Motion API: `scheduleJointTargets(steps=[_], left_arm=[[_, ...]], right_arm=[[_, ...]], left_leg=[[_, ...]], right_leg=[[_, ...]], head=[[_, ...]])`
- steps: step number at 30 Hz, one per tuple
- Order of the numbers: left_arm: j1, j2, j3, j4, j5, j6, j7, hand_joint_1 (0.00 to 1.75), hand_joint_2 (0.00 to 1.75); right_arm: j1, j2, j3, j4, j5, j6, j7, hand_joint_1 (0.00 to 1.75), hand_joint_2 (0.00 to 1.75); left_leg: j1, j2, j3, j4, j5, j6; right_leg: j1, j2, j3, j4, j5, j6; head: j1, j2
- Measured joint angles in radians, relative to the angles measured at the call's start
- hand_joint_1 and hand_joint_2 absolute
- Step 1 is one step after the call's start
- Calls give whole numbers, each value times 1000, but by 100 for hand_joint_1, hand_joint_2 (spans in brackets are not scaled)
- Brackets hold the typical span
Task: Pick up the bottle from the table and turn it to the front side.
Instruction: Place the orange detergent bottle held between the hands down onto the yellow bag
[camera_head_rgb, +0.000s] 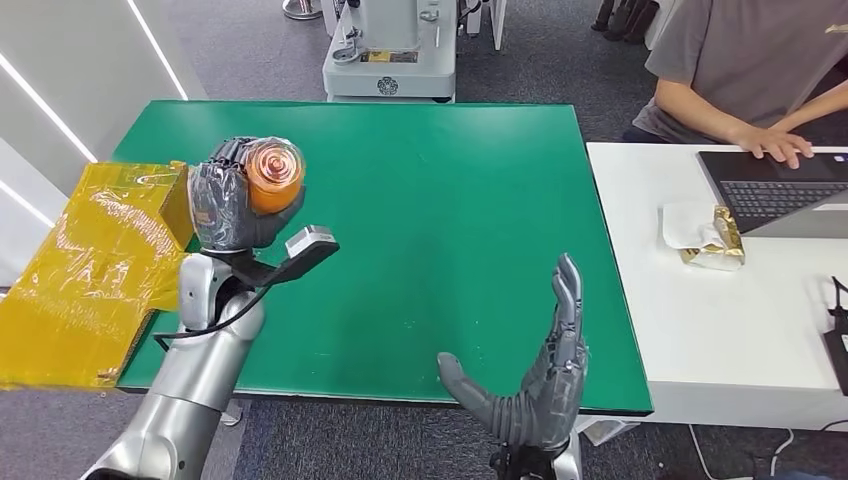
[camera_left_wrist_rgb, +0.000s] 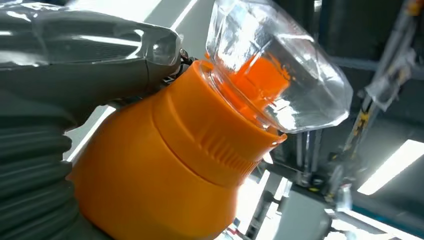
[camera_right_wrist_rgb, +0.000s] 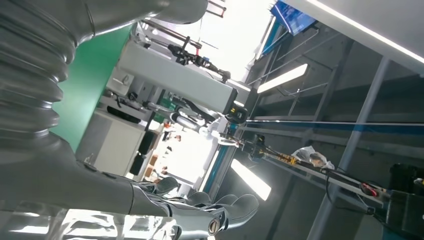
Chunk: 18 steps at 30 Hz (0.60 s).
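The left arm is raised over the green table's (camera_head_rgb: 420, 180) left side, its left hand (camera_head_rgb: 228, 205) wrapped around the orange bottle (camera_head_rgb: 274, 176), cap up. Near the front edge, the right hand (camera_head_rgb: 535, 375) stands upright, fingers straight and apart, holding nothing.

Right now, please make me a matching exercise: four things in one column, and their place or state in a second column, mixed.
1. bottle
2. right hand
3. laptop
4. yellow sheet

a. on the white table
b. open, over the green table's near edge
c. held up in the left hand
d. beside the green table's left edge

Pairs: 1-c, 2-b, 3-a, 4-d
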Motion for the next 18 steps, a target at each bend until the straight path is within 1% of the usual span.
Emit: scheduleJointTargets(steps=[2,4,7,9,11,15,18], left_arm=[[-19,27,36,28,-197,0,80,175,175],[-24,54,56,43,-332,0,155,175,175],[-26,109,39,60,-388,0,298,175,175],[-30,157,-9,75,-389,0,393,175,175],[-37,202,-70,94,-389,0,454,175,175],[-58,272,-204,150,-390,0,536,175,175],[-69,312,-291,196,-390,0,564,175,175]], right_arm=[[-3,-1,5,5,-7,0,0,0,175],[-5,-1,6,10,-12,0,0,0,175],[-7,-3,10,16,-17,0,0,0,175],[-9,-4,13,20,-23,0,0,0,175],[-10,-6,16,22,-28,0,0,0,175],[-15,-10,27,26,-32,0,0,0,175],[-17,-14,34,30,-37,0,0,0,175]], left_leg=[[0,0,0,0,0,0],[0,0,0,0,0,0],[0,0,0,0,0,0],[0,1,0,0,0,0],[0,0,0,0,0,0],[0,1,0,0,0,0],[0,2,0,0,0,0]], right_leg=[[0,0,0,0,0,0],[0,0,0,0,0,0],[0,1,0,0,0,0],[0,1,-1,0,0,0],[0,0,-1,0,-1,0],[0,1,-1,0,-1,-1],[0,2,-1,0,-1,-1]], head=[[0,0],[0,0],[0,0],[0,0],[0,0],[0,0],[0,0]])
